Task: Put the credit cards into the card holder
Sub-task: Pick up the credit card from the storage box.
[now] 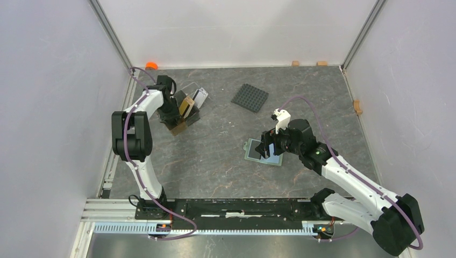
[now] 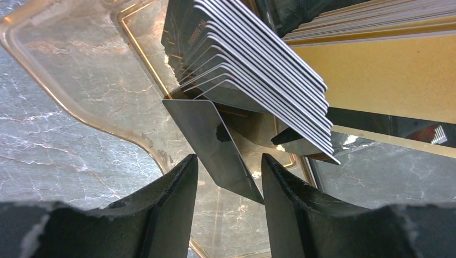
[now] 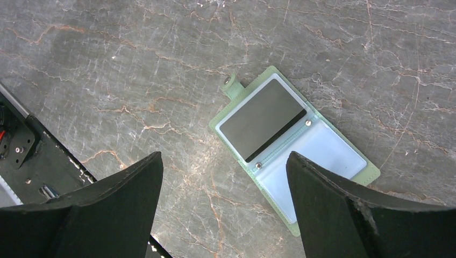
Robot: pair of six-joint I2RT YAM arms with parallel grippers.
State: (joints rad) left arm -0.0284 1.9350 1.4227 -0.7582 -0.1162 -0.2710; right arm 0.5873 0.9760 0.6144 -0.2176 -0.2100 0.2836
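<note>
While the left gripper (image 2: pixel 228 159) hangs over the tray (image 2: pixel 64 80), its jaws stand parted, clamping nothing. One grey card (image 2: pixel 209 134) leans loose out of the fanned row of cards (image 2: pixel 253 70), its lower end reaching into the gap between the fingers; whether it touches the right-hand finger cannot be told. Well apart, the right gripper (image 3: pixel 224 156) hovers released and spread wide above the holder (image 3: pixel 328 156). That lies opened flat on the table (image 3: pixel 107 80), just ahead of the gap between the jaws, with a dark card (image 3: pixel 263 118) in one pocket.
</note>
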